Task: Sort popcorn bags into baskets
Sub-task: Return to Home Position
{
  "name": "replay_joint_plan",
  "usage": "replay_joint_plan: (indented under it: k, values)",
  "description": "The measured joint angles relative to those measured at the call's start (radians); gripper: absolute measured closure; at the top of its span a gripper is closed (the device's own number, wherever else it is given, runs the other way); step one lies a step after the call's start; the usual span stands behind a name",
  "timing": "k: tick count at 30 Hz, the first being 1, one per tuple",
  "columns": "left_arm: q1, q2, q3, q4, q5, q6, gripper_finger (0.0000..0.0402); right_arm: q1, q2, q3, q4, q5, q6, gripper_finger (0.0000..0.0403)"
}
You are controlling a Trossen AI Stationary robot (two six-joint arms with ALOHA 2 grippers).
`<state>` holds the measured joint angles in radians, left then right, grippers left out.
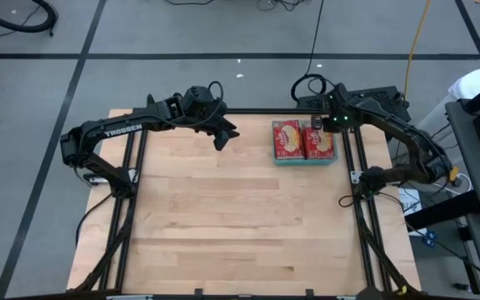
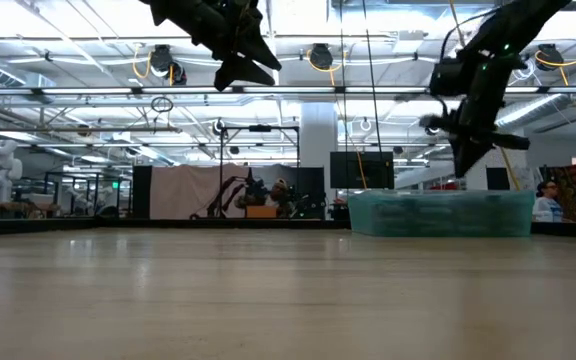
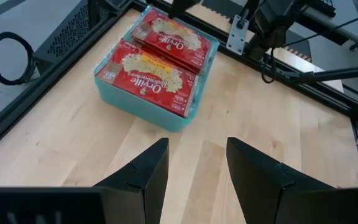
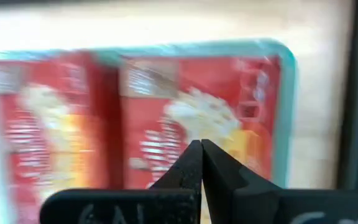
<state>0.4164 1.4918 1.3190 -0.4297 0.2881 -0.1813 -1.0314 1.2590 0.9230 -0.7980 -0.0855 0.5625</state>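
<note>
A teal basket (image 1: 305, 159) stands at the table's far right, its rim (image 3: 160, 118) low. Red popcorn bags with a yellow popcorn picture lie flat in it in two side-by-side piles (image 1: 287, 138) (image 1: 319, 143); the top ones show in the left wrist view (image 3: 151, 71) (image 3: 174, 38). My right gripper (image 4: 201, 147) is shut and empty, pointing steeply down above the pile by the right edge (image 4: 229, 118); in the low view it hangs clear over the basket (image 2: 465, 160). My left gripper (image 3: 197, 171) is open and empty, held high over the far middle of the table (image 1: 223, 137), facing the basket.
Black frame rails (image 1: 359, 167) run along the table's left and right sides and far edge, close beside the basket. Bare wooden tabletop (image 1: 240, 217) spreads over the middle and near part. Cables and equipment (image 1: 473, 125) lie beyond the right edge.
</note>
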Motion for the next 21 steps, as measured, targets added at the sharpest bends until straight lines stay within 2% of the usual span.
replay_joint_plan:
  k: [4,8,14,17,21]
  values:
    - [0.0,0.0,0.0,0.0,-0.032,0.018,0.0236,0.028,-0.094,0.0,0.092,-0.081,-0.045,0.0403]
    - [0.0,0.0,0.0,-0.003,-0.047,0.108,0.0236,0.089,-0.196,0.0,0.22,-0.147,-0.087,0.0403]
    - [0.011,-0.018,0.0,-0.04,-0.052,0.111,0.0246,0.174,-0.331,0.001,0.359,-0.163,-0.153,0.0403]
    - [0.012,-0.047,0.0,-0.071,-0.088,0.139,0.029,0.201,-0.382,0.002,0.38,-0.201,-0.226,0.0403]
    - [0.017,-0.055,0.0,-0.115,-0.094,0.186,0.0376,0.232,-0.424,-0.004,0.393,-0.204,-0.319,0.0403]
